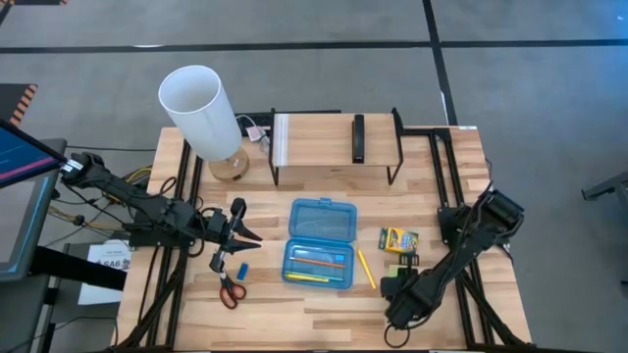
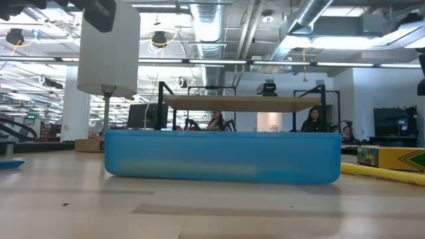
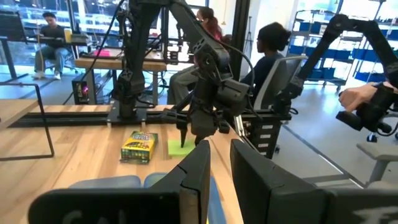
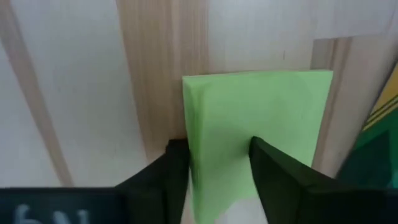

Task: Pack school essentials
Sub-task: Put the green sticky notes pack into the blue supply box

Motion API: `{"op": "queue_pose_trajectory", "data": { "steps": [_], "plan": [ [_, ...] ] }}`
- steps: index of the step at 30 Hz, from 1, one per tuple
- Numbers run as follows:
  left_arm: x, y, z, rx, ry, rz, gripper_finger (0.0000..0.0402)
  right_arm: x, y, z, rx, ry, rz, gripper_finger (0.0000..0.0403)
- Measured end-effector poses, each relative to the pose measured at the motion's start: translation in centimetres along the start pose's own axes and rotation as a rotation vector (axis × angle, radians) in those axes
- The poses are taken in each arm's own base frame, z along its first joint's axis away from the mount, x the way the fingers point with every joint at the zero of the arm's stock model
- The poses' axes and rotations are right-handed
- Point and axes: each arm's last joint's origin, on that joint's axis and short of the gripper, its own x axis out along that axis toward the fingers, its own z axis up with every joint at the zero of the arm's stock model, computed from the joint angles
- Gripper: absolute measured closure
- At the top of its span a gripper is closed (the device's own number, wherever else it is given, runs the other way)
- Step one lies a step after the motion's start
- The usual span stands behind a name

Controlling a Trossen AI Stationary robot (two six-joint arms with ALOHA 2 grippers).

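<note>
The right claw [image 4: 214, 155] hangs directly over the green sticky-note pad [image 4: 261, 118], lower right in the high view. Its fingers are spread, straddling the pad's edge, gripping nothing. The left claw [image 1: 247, 235], empty and nearly closed, sits well apart.

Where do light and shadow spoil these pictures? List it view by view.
High view: even light, only soft shadows around the left gripper beside the case. Low view: bright ceiling strips glare above the case. Left wrist view: bright windows, right gripper dark over the pad. Right wrist view: pad evenly lit, open fingers dark.
</note>
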Motion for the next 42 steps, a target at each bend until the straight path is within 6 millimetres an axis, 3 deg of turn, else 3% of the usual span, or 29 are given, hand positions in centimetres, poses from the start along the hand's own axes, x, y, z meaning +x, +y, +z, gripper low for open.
{"op": "queue_pose_trajectory", "data": {
  "steps": [8, 17, 30, 37, 42],
  "plan": [
    [0.0, 0.0, 0.0, -0.002, 0.002, 0.0, 0.0352, -1.2, 0.5, 0.7, -0.024, 0.002, 0.013, 0.0324],
    [0.0, 0.0, 0.0, -0.013, 0.002, 0.0, 0.0352, -2.7, 0.8, 1.1, -0.024, 0.001, 0.016, 0.0393],
    [0.0, 0.0, 0.0, -0.016, 0.001, 0.0, 0.0352, -7.4, 0.9, 3.0, -0.002, -0.048, 0.029, 0.04],
    [0.0, 0.0, 0.0, -0.017, 0.001, 0.001, 0.0352, -10.5, -0.1, 4.0, 0.006, -0.089, -0.03, 0.0402],
    [0.0, 0.0, 0.0, -0.018, 0.001, 0.0, 0.0352, -12.7, -1.1, 5.8, 0.0, -0.227, -0.076, 0.0402]
  ]
}}
